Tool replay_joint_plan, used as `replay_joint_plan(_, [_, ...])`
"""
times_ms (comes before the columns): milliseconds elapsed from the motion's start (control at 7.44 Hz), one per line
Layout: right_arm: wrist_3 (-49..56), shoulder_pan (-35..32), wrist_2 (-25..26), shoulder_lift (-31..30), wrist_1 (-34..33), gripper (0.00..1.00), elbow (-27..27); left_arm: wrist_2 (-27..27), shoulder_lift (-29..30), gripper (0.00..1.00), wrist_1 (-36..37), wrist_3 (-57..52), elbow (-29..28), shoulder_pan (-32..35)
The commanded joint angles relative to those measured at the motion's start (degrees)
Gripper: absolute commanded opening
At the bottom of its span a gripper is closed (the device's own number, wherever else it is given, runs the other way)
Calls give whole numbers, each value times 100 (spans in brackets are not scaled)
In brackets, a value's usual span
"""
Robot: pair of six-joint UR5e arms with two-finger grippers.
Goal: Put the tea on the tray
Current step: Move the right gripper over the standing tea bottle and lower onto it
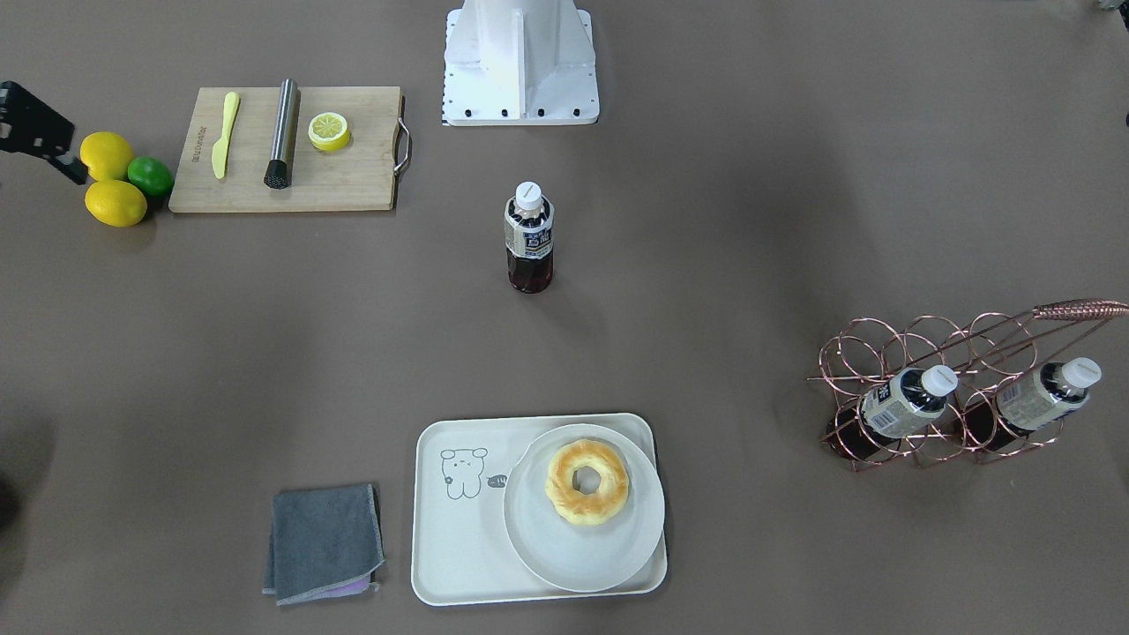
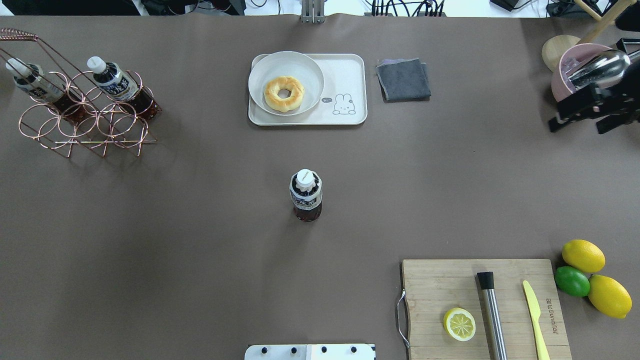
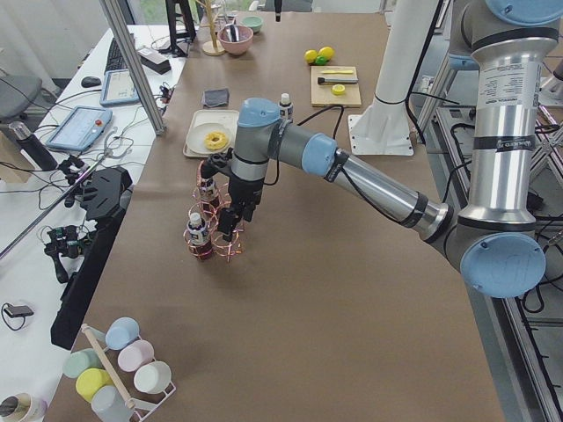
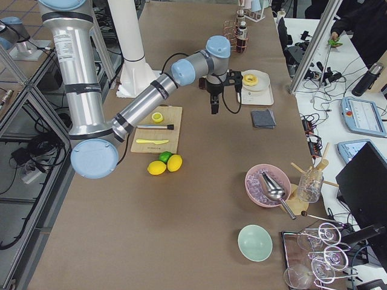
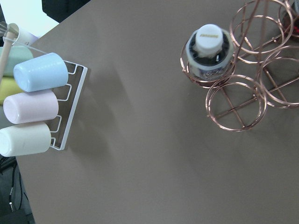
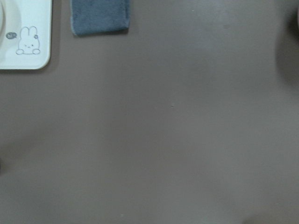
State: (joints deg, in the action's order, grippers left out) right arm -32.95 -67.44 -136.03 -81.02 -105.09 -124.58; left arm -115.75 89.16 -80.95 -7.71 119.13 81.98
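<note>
Front view: tea [image 1: 529, 238] upright mid-table, well apart from tray [image 1: 450, 538]
Overhead: right pincer [image 2: 579, 119] at table edge, spread wide
Left side: left pincer [image 3: 230, 221] by rack [image 3: 220, 251], state open
Tea likely light, stiff, slick; take label band

Brown table [image 2: 150, 250], cluttered white desk [image 3: 22, 352]

Robotics laboratory: two industrial arms [image 3: 369, 180] rise from a white pedestal [image 3: 396, 88] at a paper-covered desk [image 3: 308, 334] framed by aluminium posts [image 3: 132, 66]; teach pendants [image 3: 77, 129], a keyboard [image 3: 114, 54] and loose cables [image 3: 44, 180] crowd the adjoining side bench [image 3: 18, 264]
</note>
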Motion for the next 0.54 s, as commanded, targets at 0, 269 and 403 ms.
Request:
replay_joint_plan(0, [-2796,1684,1030,1303,-56,100,-66,-412,-22,98,-9,-905,-520,685])
replay_joint_plan(269, [-3505,2426,1690,2260,-518,100,301,-414,-13,98,-35,-1223,-786,889])
replay_joint_plan(403, [-3542,2655,1920,2762,-835,100,486,-414,-30,98,-88,-1233,-821,925])
